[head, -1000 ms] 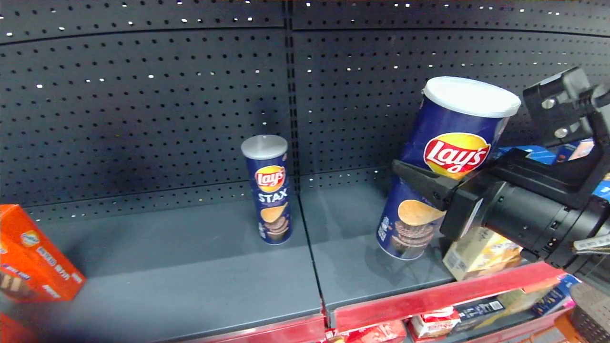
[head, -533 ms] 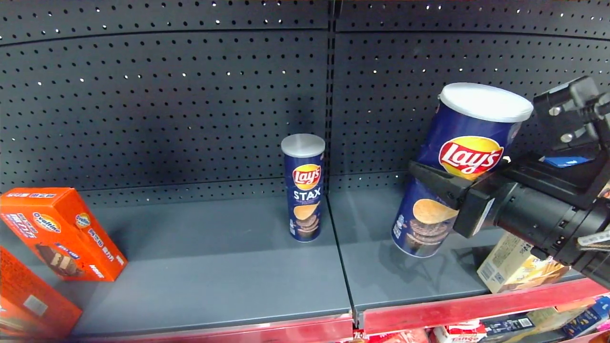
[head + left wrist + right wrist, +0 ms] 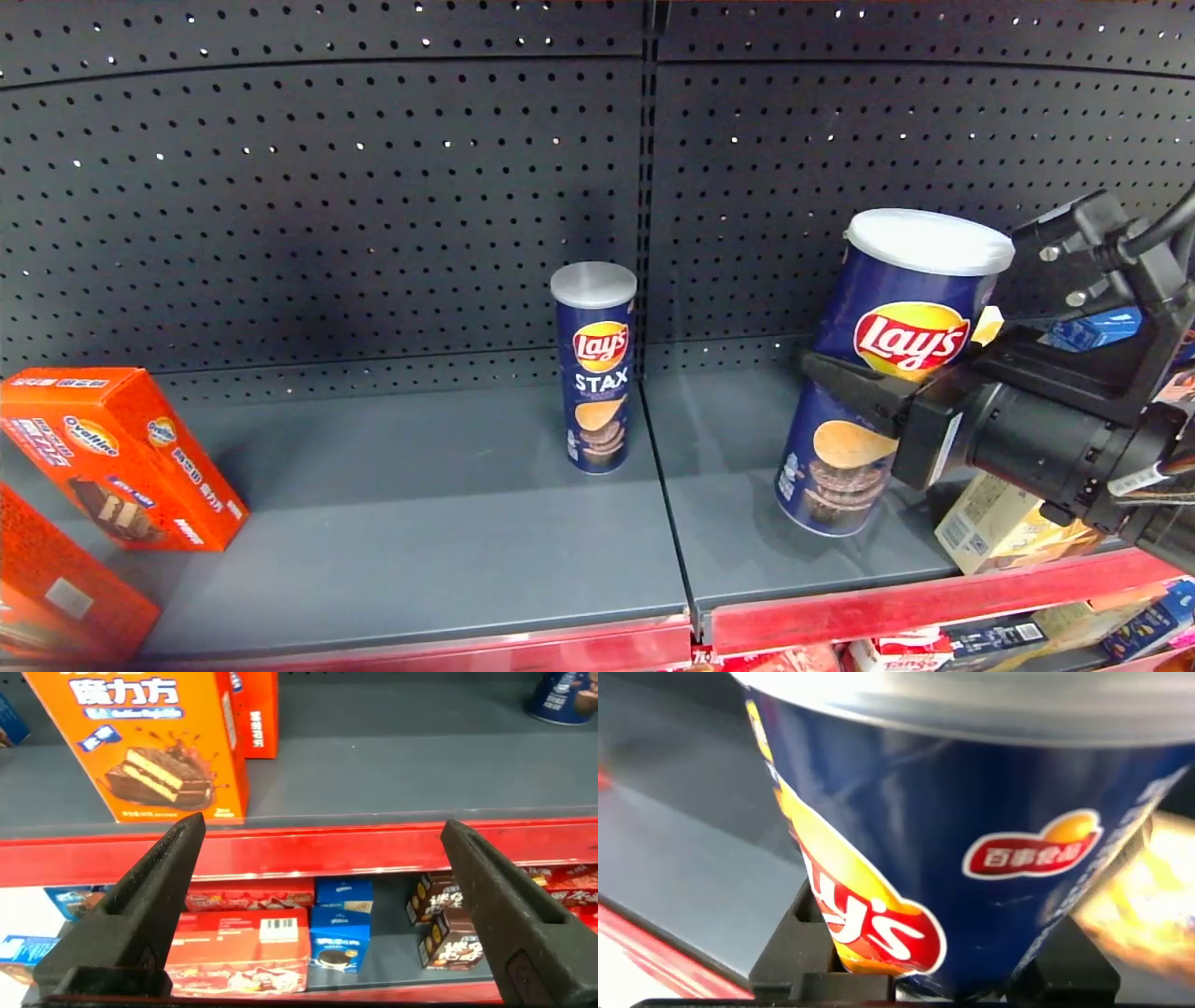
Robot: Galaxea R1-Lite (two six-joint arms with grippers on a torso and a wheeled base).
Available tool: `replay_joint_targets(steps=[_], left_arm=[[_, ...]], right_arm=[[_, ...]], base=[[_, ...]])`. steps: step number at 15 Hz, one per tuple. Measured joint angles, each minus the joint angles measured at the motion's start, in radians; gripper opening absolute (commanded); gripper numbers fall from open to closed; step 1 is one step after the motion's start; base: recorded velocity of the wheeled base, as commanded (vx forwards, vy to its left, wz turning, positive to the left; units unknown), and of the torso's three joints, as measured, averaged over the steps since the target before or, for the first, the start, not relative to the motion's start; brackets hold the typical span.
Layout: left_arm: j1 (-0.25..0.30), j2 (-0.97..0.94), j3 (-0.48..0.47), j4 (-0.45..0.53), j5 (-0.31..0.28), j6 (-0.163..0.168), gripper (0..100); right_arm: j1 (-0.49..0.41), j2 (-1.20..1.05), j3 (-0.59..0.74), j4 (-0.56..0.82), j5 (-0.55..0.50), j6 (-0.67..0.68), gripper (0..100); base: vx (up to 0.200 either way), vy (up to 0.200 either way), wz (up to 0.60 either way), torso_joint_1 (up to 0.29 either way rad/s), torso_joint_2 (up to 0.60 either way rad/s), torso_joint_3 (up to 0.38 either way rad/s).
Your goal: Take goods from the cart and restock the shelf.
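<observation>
On the grey shelf [image 3: 420, 523], near its front edge, the right gripper [image 3: 868, 378] clamps a tilted chip can [image 3: 910, 341]; the left gripper [image 3: 322, 835] hangs wide open. Best to right it and seat its base flat before release.

Open middle, grey metal shelf board [image 3: 420, 541]
The orange cardboard boxes [image 3: 117, 457] block its left edge, the slim dark-blue tube [image 3: 595, 373] its mid-back, the pale yellow carton [image 3: 994, 527] its right front.
</observation>
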Motion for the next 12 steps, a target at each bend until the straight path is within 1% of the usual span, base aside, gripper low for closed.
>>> replay_joint_targets(steps=[3, 6, 7, 8, 9, 10, 11, 12], left_arm=[[0.001, 0.0, 0.0, 0.0, 0.0, 0.0, 100], [0.0, 0.0, 0.0, 0.0, 0.0, 0.001, 100], [0.0, 0.0, 0.0, 0.0, -0.023, 0.028, 100], [0.0, 0.0, 0.0, 0.001, -0.068, 0.064, 100], [-0.001, 0.0, 0.001, 0.001, -0.082, 0.075, 100], [-0.001, 0.0, 0.001, 0.001, -0.086, 0.079, 100], [-0.001, 0.0, 0.001, 0.001, -0.084, 0.074, 100], [0.0, 0.0, 0.001, 0.001, -0.078, 0.077, 100]], right_arm=[[0.007, 0.012, -0.037, 0.002, 0.016, -0.001, 0], [0.0, 0.037, -0.061, 0.01, -0.038, -0.004, 0], [0.003, 0.045, -0.061, 0.01, -0.061, -0.004, 0], [0.009, 0.052, -0.059, 0.01, -0.086, -0.005, 0], [0.012, 0.06, -0.055, 0.008, -0.092, -0.006, 0], [0.012, 0.069, -0.047, 0.001, -0.1, -0.007, 0], [0.009, 0.076, -0.044, 0.003, -0.101, -0.013, 0], [-0.001, 0.08, -0.037, 0.004, -0.102, -0.027, 0]], base=[[0.0, 0.0, 0.0, 0.0, 0.0, 0.0], [0.0, 0.0, 0.0, 0.0, 0.0, 0.0], [0.0, 0.0, 0.0, 0.0, 0.0, 0.0], [0.0, 0.0, 0.0, 0.0, 0.0, 0.0], [0.0, 0.0, 0.0, 0.0, 0.0, 0.0], [0.0, 0.0, 0.0, 0.0, 0.0, 0.0], [0.0, 0.0, 0.0, 0.0, 0.0, 0.0], [0.0, 0.0, 0.0, 0.0, 0.0, 0.0]])
